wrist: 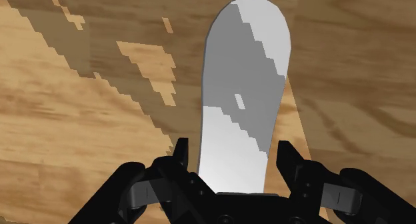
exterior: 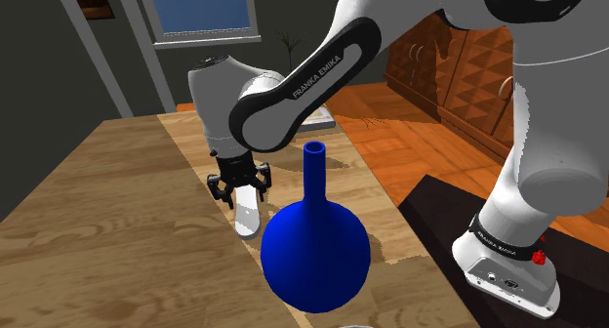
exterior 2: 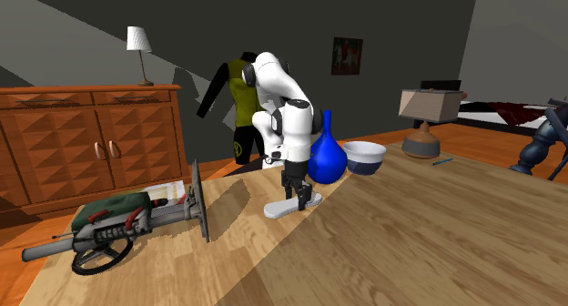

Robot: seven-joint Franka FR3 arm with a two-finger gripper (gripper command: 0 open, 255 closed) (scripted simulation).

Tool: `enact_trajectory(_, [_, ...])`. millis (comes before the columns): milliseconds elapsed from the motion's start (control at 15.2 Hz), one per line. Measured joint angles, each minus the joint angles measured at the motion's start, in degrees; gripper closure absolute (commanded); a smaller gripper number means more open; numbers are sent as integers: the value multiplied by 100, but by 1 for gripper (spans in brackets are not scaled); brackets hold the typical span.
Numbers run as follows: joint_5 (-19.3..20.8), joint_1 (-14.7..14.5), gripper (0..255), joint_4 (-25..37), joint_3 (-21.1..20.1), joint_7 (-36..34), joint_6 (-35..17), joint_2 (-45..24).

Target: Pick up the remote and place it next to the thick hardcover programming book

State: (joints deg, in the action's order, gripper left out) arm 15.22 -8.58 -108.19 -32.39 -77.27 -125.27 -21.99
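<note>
Wooden desk (exterior: 117, 228), whitish-grey remote (wrist: 243, 89) lying flat on it. Jaws spread either side, not pinching yet, so grab, lift and placing are all left.

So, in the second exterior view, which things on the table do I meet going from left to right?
Green power tool → white remote → blue vase → white bowl.
</note>
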Motion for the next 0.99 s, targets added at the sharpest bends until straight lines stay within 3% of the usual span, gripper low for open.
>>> enact_trajectory(528, [0,0,255,0,0,0,-1,0])
enact_trajectory(990, [-185,67,255,178,-86,130,379,243])
